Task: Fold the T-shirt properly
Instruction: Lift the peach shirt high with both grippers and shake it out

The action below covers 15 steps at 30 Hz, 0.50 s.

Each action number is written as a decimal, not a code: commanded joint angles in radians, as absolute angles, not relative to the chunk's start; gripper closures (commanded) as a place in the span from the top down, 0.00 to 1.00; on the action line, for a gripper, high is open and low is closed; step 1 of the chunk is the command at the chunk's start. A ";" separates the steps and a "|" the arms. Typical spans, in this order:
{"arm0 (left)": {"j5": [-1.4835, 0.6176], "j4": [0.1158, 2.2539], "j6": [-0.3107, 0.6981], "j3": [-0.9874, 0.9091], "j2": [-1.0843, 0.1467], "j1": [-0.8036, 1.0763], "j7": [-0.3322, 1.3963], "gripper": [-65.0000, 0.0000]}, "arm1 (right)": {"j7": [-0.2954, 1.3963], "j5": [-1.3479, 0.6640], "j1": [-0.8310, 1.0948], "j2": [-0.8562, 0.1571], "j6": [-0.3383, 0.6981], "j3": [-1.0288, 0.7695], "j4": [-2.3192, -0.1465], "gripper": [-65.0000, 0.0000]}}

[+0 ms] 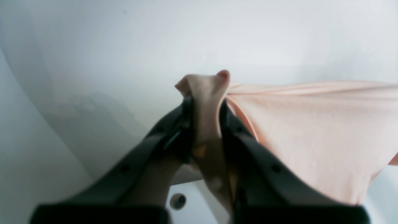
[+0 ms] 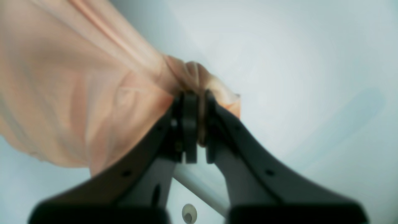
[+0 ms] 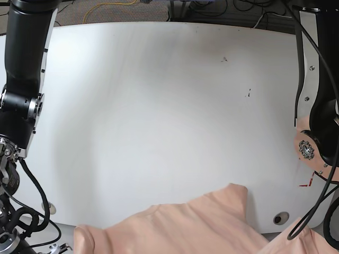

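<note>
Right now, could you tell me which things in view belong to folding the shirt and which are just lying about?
Belongs to the job:
- T-shirt, peach
- left gripper, shut on the fabric
- right gripper, shut on the fabric

Just lying about:
- white table
- cables beyond the table's far edge

White table [image 3: 159, 106] bare across its middle, T-shirt [image 3: 185, 227] covering the near edge

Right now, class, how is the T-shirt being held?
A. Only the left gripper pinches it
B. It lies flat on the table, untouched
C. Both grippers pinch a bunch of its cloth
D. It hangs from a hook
C: the left gripper and the right gripper each have their jaws closed on a bunched bit of the T-shirt, which stretches away to one side.
</note>
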State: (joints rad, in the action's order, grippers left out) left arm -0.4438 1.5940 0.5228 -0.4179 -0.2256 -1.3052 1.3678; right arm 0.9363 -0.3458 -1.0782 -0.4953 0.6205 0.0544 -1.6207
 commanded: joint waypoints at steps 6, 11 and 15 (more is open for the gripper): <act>-0.449 1.603 0.524 -0.446 -0.255 -1.205 1.345 0.00 | 0.949 -0.394 -0.972 -0.510 0.607 -0.012 -1.666 0.00; -0.450 1.603 0.527 -0.550 -0.262 -1.093 1.396 0.00 | 0.949 -0.400 -0.789 -0.510 0.607 -0.054 -1.753 0.00; -0.461 1.618 0.553 -0.607 -0.262 -0.981 1.396 0.00 | 0.949 -0.401 -0.615 -0.499 0.605 -0.108 -1.822 0.00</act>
State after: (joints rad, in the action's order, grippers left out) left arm -0.4545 1.5929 0.5358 -0.5953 -0.2443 -0.9939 1.4231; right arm 0.9455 -0.4271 -0.6495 -0.4816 0.6266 -0.0727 -1.7828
